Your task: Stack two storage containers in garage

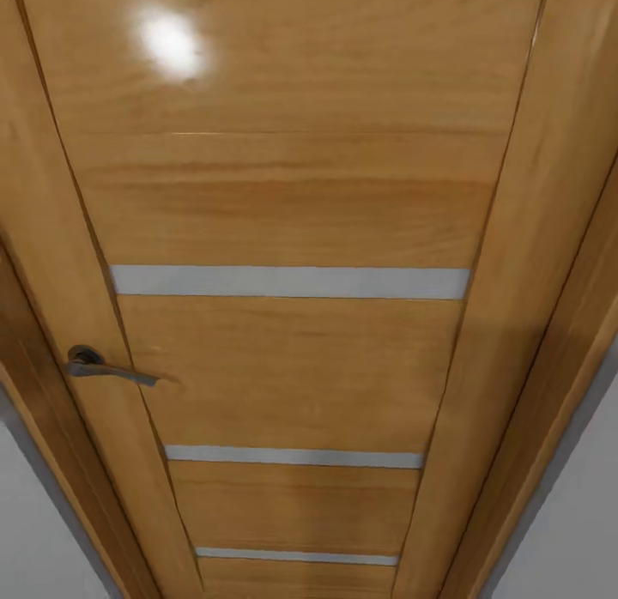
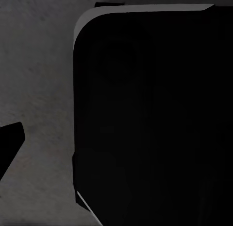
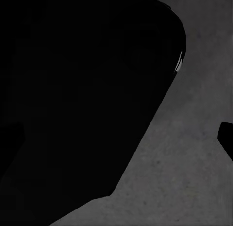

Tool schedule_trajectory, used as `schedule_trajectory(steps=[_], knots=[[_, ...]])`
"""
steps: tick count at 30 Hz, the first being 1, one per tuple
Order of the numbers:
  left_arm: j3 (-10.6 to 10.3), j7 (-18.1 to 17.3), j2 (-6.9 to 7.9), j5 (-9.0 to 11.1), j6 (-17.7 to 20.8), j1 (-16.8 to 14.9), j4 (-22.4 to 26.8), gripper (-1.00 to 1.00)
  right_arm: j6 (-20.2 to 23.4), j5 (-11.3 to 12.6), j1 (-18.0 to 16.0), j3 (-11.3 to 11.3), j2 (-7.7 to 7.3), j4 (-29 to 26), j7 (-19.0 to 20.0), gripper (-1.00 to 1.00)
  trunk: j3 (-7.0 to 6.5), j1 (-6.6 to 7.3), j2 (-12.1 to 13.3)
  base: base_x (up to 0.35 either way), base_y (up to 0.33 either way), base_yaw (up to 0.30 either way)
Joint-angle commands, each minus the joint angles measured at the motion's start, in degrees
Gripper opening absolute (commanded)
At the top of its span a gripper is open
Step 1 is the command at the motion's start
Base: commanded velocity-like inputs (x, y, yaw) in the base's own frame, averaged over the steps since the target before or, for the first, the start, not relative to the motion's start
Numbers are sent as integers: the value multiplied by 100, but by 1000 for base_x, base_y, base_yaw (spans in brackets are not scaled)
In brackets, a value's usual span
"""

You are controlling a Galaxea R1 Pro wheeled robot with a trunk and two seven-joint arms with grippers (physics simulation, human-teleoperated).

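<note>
Neither storage container is in view. In the head view an orange wooden door (image 1: 292,196) stands shut, very close in front of me, with a dark metal lever handle (image 1: 107,369) at its left side. The left wrist view looks down on dark grey speckled concrete floor (image 2: 39,90) beside my black base (image 2: 150,119). One black fingertip (image 2: 9,146) of the left gripper sits far out at the frame's edge, holding nothing. A right gripper fingertip (image 3: 227,138) likewise sits far out over the floor (image 3: 194,163), with nothing held.
The door has three pale horizontal strips (image 1: 292,282) and a wooden frame (image 1: 549,264) on both sides. White wall (image 1: 34,530) shows at either lower corner of the head view. My base (image 3: 82,99) covers much of the right wrist view.
</note>
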State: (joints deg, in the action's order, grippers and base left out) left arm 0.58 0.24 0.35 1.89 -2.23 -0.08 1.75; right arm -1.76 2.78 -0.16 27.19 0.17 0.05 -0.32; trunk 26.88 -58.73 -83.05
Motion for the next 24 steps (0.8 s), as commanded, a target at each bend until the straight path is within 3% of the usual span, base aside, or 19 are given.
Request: schedule_trajectory(steps=[1, 12, 24], knots=[[3, 3, -2, 21, -14, -1, 0, 100, -18, 29, -2, 32, 1, 3, -3, 100, 5, 0, -2, 29, 0, 29], [3, 3, 0, 14, -14, -1, 0, 100, -18, 29, -2, 32, 1, -1, -3, 100, 5, 0, -2, 230, 0, 5], [3, 3, -1, 14, -14, -1, 0, 100, -19, 68, -2, 28, 1, 1, -3, 100, 5, 0, -2, 21, 0, 0]])
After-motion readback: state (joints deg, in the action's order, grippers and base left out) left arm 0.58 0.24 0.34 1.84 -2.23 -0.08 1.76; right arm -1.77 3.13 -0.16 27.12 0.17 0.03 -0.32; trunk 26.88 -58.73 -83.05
